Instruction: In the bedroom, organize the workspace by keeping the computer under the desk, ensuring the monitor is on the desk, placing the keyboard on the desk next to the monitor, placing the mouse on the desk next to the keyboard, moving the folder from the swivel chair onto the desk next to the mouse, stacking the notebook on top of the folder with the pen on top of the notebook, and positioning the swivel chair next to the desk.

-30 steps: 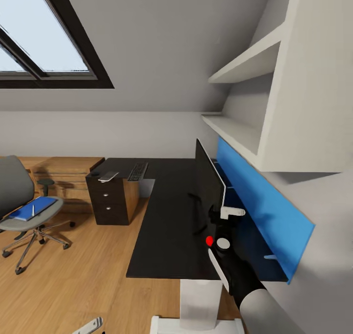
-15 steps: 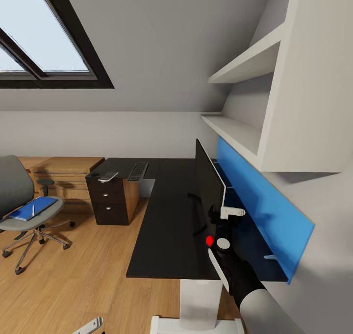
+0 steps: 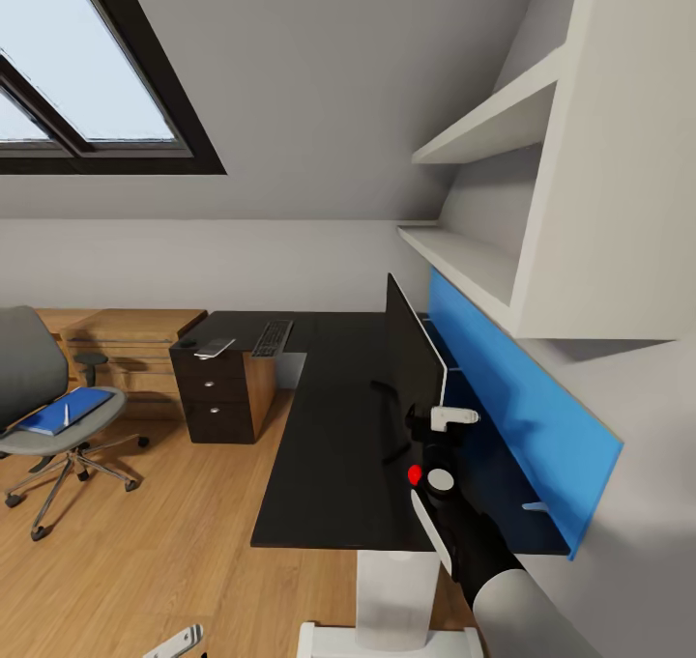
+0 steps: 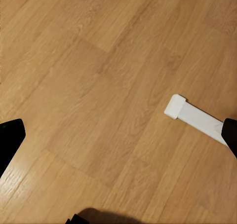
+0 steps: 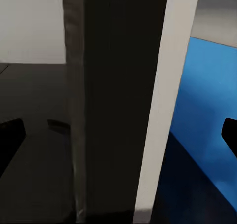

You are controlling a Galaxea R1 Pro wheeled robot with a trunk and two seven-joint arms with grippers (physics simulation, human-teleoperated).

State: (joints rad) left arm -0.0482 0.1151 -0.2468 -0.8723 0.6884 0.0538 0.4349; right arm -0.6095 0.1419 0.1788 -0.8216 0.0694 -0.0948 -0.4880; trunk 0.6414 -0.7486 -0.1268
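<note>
The left gripper [image 4: 118,137] is hanging with its dark fingertips spread wide and empty over the wood floor [image 4: 98,76], near the white foot [image 4: 197,119] of the worktop [image 3: 329,445]. Just ahead, the right gripper [image 3: 432,428] is reaching along the glossy black top to the near edge of the monitor [image 3: 411,368]. In the right wrist view that edge is running between the parted fingers, which are straddling it without closing on it. Over the past second its white finger [image 3: 454,414] has been edging a little closer to the screen, while nothing else on the worktop has shifted. That is suggesting the gripper is lining up for a hold, probably to turn or reseat the monitor. The screen is already standing on the worktop, just in front of the blue wall panel [image 3: 522,407]. At the far corner, the keyboard [image 3: 273,337] is lying well apart from the monitor. Beside it on the drawer unit [image 3: 217,397] are what looks like the notebook [image 3: 214,348] and a small dark shape, likely the mouse [image 3: 188,342]. Out on the floor, the swivel chair [image 3: 29,368] is carrying the folder [image 3: 82,405] with the pen [image 3: 66,413] on it, so most of the sorting is yet to be done.
</note>
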